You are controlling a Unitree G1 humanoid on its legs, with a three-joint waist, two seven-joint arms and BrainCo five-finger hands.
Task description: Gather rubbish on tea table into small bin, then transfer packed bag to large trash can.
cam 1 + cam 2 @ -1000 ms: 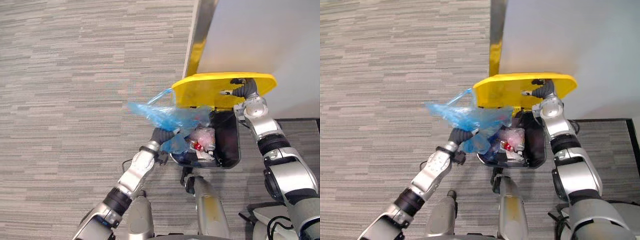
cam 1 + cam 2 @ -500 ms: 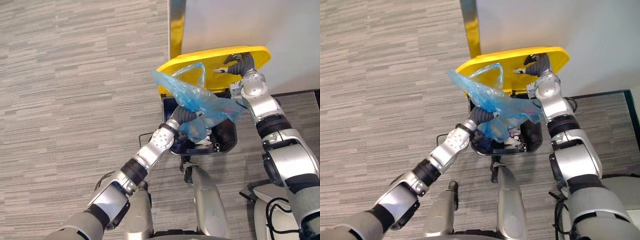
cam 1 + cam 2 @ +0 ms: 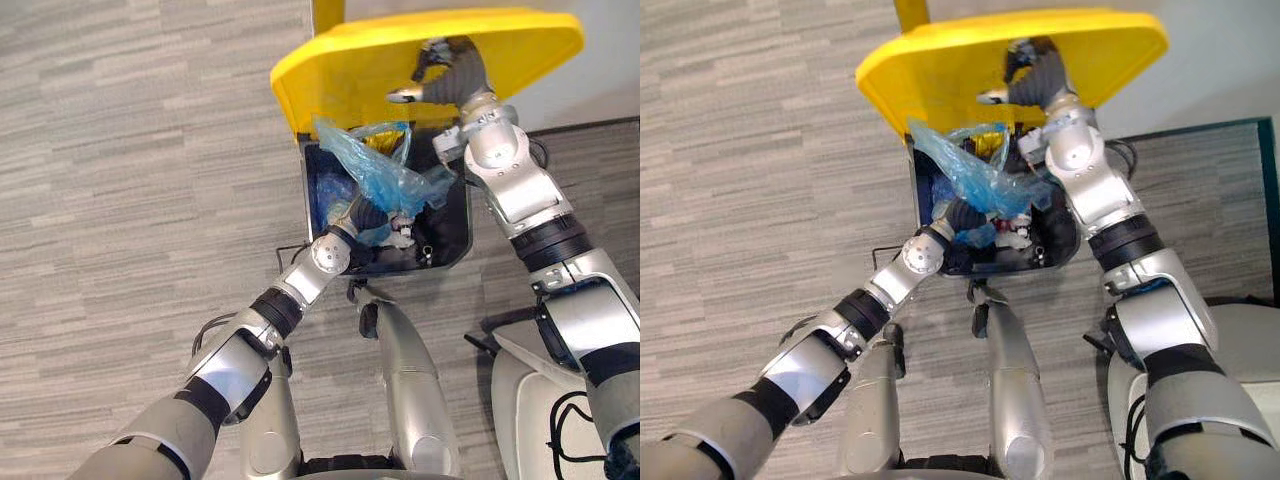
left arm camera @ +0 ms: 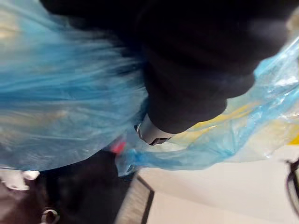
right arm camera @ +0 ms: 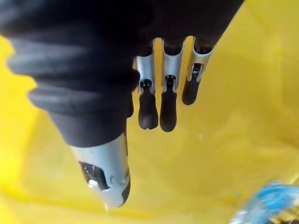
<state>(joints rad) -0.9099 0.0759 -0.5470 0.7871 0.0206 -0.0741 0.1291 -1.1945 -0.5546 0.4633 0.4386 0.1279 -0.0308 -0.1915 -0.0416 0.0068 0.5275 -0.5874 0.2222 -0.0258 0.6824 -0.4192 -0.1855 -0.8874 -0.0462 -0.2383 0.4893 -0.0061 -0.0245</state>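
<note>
Left eye view: blue rubbish bag point(image 3: 385, 175) sits in the mouth of the black trash can point(image 3: 455, 250), loaded end down and loose handles up toward the yellow lid point(image 3: 340, 70). Its long axis runs slantwise, from upper left to lower right. Left hand point(image 3: 368, 215) is closed round the bag's neck. Right hand point(image 3: 445, 75) props the lid with straight fingers point(image 5: 168, 107). Lower until the load rests inside, get loose plastic below the rim, then release.

Grey striped carpet floor point(image 3: 120, 200). Standing directly on it, at far edge against pale wall point(image 3: 612, 80): black trash can point(image 3: 452, 235), yellow lid point(image 3: 340, 70) raised. Carpet on near side bare.
</note>
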